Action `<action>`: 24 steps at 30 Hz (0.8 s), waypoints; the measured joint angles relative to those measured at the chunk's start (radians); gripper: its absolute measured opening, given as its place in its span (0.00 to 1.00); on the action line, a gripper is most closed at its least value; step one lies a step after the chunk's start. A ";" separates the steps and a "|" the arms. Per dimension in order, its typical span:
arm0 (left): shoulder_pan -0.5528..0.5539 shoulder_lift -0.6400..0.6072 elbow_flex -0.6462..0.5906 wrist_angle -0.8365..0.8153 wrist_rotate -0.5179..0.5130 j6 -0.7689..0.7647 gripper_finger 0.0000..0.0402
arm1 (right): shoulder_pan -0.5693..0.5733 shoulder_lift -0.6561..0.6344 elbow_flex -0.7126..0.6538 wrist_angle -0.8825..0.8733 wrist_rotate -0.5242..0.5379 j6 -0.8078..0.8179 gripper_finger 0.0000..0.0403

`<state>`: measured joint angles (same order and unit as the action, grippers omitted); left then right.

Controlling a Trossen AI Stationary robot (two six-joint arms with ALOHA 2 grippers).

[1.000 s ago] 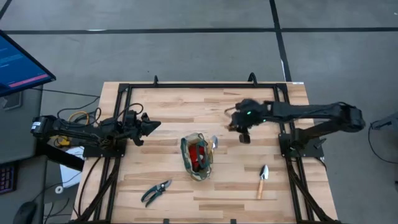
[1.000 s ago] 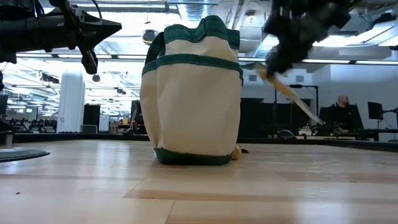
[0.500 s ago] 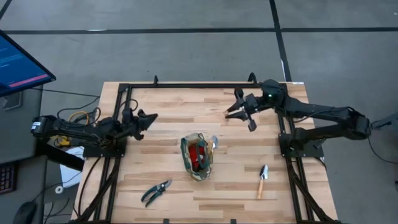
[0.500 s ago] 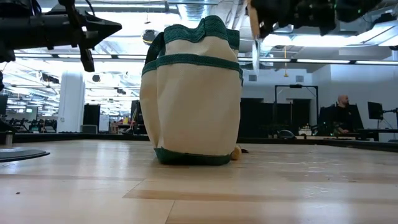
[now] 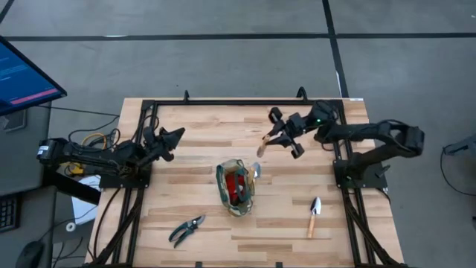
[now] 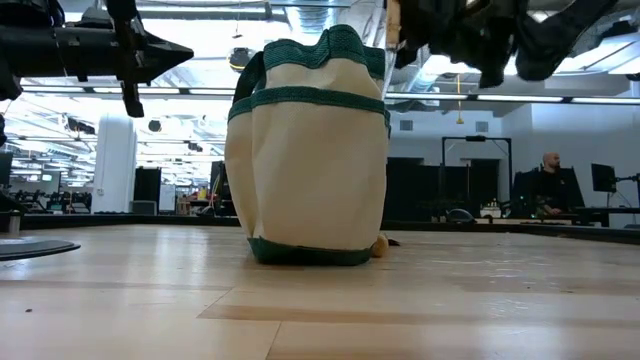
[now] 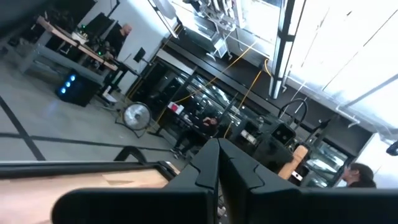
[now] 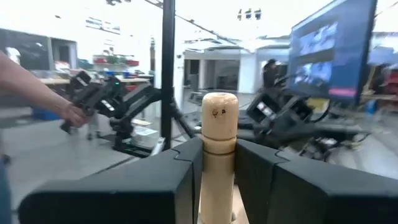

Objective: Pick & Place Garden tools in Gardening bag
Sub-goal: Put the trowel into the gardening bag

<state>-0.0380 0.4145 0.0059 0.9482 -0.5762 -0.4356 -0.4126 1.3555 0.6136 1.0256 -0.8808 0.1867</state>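
The gardening bag (image 5: 236,188) stands upright on its base at the table's middle, with a red item inside and a silver tool head (image 5: 256,171) at its right rim. My right gripper (image 5: 275,135) hovers beyond the bag toward the far edge, shut on a garden tool's wooden handle (image 5: 262,147). That tool's head is hidden. Pruning shears (image 5: 187,229) and a trowel (image 5: 314,216) lie flat near the front edge. My left gripper (image 5: 172,136) hangs shut and bare over the table's left part. My right gripper pinches the wooden handle (image 8: 218,163) between its two fingers (image 8: 181,177), a little below the handle's rounded free end (image 8: 219,111). The handle runs along the fingers and juts past their tips, toward the table's left. The tool is lifted clear of the table.
A black frame (image 5: 223,102) runs around the table's far and side edges. A monitor (image 5: 22,74) stands beyond the far left corner. Bare wood lies between the bag and the shears, and between the bag and the trowel.
My right gripper has risen and tipped from pointing down to about level, moving toward the far edge and then left. The held tool has swung with it, from slanting downward to its handle pointing left. My left gripper has turned at the wrist in place.
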 joint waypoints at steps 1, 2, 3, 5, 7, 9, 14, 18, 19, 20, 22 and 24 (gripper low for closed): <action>0.000 0.000 0.000 0.001 0.000 0.010 0.02 | 0.002 0.027 -0.001 0.033 -0.011 0.022 0.15; 0.000 0.000 0.000 0.002 0.000 0.013 0.02 | 0.008 0.051 -0.001 0.073 -0.011 0.042 0.15; 0.000 0.000 0.000 0.002 0.000 0.013 0.02 | 0.014 0.077 0.000 0.120 -0.010 0.056 0.15; 0.000 0.000 0.000 0.001 0.000 0.013 0.02 | 0.024 0.125 0.000 0.210 -0.006 0.097 0.15; 0.000 0.000 0.000 0.001 0.006 0.013 0.02 | 0.036 0.175 0.001 0.298 0.005 0.144 0.15; 0.000 0.000 0.000 0.002 0.022 0.013 0.02 | 0.051 0.224 0.011 0.354 0.010 0.174 0.15; 0.000 0.000 0.000 0.003 0.030 0.013 0.02 | 0.093 0.316 0.053 0.374 0.007 0.189 0.15; 0.000 0.000 0.000 0.003 0.035 0.013 0.02 | 0.127 0.358 0.088 0.373 -0.007 0.198 0.15; 0.000 0.000 0.000 0.003 0.036 0.013 0.02 | 0.134 0.362 0.092 0.374 -0.013 0.201 0.15; 0.000 0.000 0.000 0.003 0.037 0.013 0.02 | 0.139 0.366 0.096 0.378 -0.012 0.204 0.16; 0.000 0.000 0.000 0.003 0.038 0.013 0.02 | 0.146 0.367 0.095 0.376 -0.020 0.203 0.16; 0.000 0.000 0.000 0.003 0.038 0.013 0.02 | 0.149 0.367 0.095 0.375 -0.035 0.193 0.16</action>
<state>-0.0380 0.4145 0.0061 0.9514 -0.5385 -0.4225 -0.2634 1.7222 0.7086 1.4003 -0.9162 0.3795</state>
